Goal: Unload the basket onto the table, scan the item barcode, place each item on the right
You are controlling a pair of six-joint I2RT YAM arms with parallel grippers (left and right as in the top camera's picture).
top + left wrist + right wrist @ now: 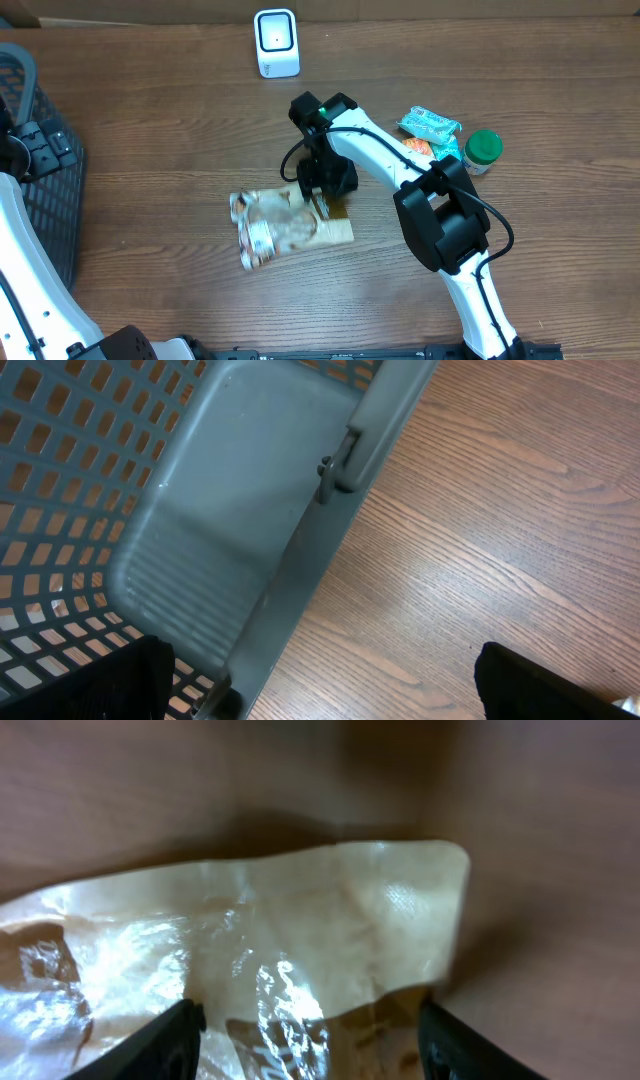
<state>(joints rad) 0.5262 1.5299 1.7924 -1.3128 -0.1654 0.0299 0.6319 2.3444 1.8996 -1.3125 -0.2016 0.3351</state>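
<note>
A crinkly clear-and-tan bag (287, 226) lies flat near the middle of the wooden table (150, 270), with its printed ends toward 9 o'clock and a plain tan flap toward 3 o'clock. The right arm reaches in from the 5 o'clock corner, and the right gripper (324, 196) hangs over the bag's 3 o'clock end. In the right wrist view its jaws are released, with the two dark fingers (165, 1040) standing apart on either side of the shiny wrapper. The tan flap spreads out ahead of them onto bare wood. Whether the tips touch the plastic cannot be told. The white scanner (276, 43) stands upright at 12 o'clock from the bag, close to the far edge of the table and well apart from the bag and the arm. At 2 o'clock from the bag, beyond the arm's elbow, a teal packet (430, 124) lies beside an orange packet (419, 147). A jar (483, 151) with a green lid stands just at their 3 o'clock side. A dark grey basket (30, 170) with slotted walls sits at the table's 9 o'clock edge. The left gripper (320, 695) hangs above that basket's rim, jaws spread wide and holding nothing. One fingertip is over the basket's mesh wall and the other over the wood beside it.
</note>
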